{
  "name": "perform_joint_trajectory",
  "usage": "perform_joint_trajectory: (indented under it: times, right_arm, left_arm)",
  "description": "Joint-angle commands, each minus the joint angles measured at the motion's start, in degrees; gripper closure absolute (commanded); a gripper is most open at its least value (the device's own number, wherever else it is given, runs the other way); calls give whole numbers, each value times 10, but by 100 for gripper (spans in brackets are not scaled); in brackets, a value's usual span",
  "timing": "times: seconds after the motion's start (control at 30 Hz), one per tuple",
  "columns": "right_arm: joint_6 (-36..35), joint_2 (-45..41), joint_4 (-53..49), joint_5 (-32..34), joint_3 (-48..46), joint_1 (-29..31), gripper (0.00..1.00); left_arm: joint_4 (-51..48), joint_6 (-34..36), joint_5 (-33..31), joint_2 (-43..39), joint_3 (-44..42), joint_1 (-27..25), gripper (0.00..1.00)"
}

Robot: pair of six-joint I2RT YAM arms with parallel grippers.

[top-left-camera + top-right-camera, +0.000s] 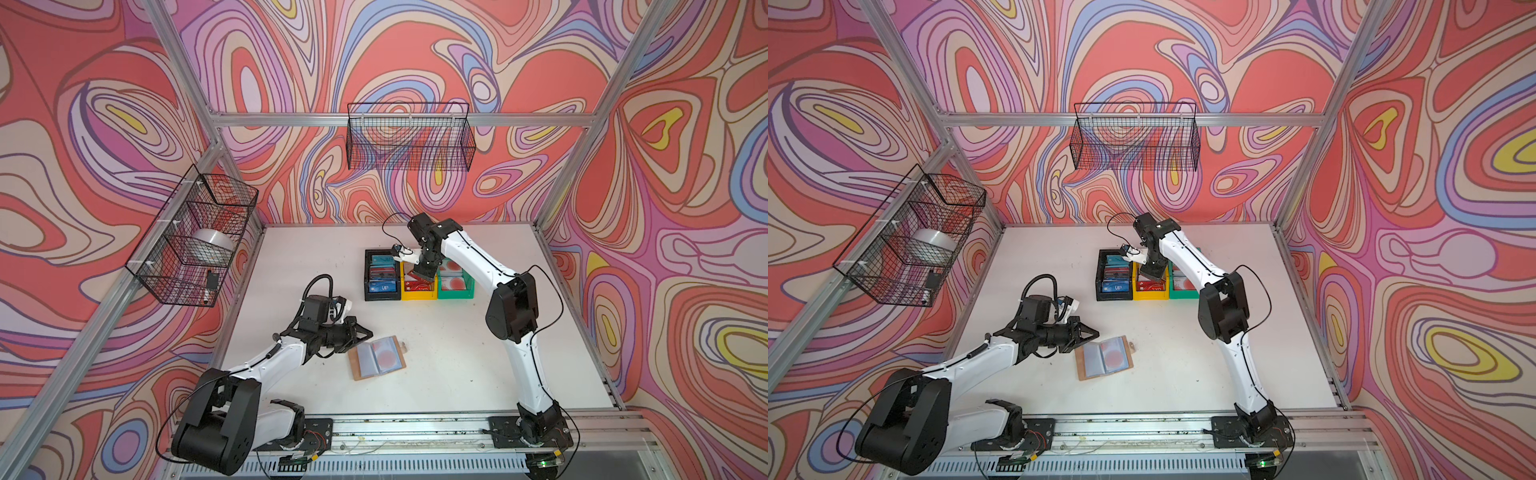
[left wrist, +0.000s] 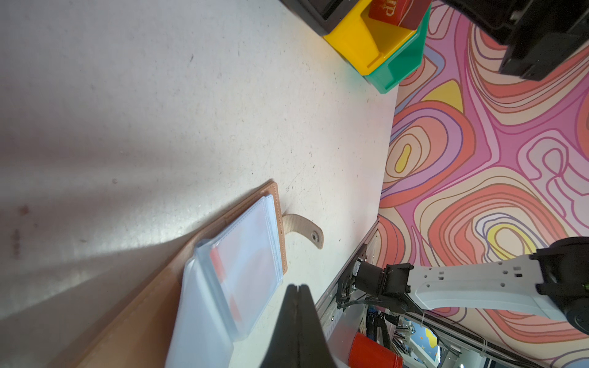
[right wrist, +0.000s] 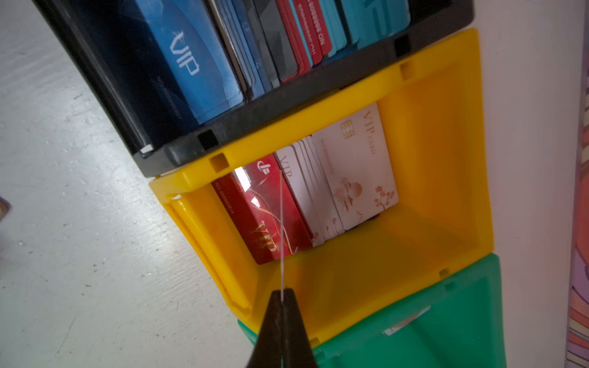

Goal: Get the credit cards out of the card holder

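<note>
Edge-on credit card [image 3: 281, 223] in right gripper [image 3: 282, 292]: face unseen.

Bins, centre of frame: three. These are one black plastic bin [image 1: 382, 296], one yellow plastic bin [image 1: 419, 296] and one green plastic bin [image 1: 455, 294]. Black wire baskets: two, namely left basket [image 1: 174, 286] and upper-centre basket [image 1: 409, 158]. Tan leather-like card holder [image 1: 368, 360], lower centre: one.
</note>
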Motion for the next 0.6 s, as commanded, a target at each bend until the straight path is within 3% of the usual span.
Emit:
perform_joint_trajectory:
  times: [0.0, 0.57]
  right_arm:
    - [-25, 2, -9, -8, -14, 6, 100]
    - [-67, 0, -1, -20, -48, 27, 100]
  left_arm:
    - [12, -3, 6, 3, -8, 1, 99]
    - [27, -3, 14, 22, -9, 1, 99]
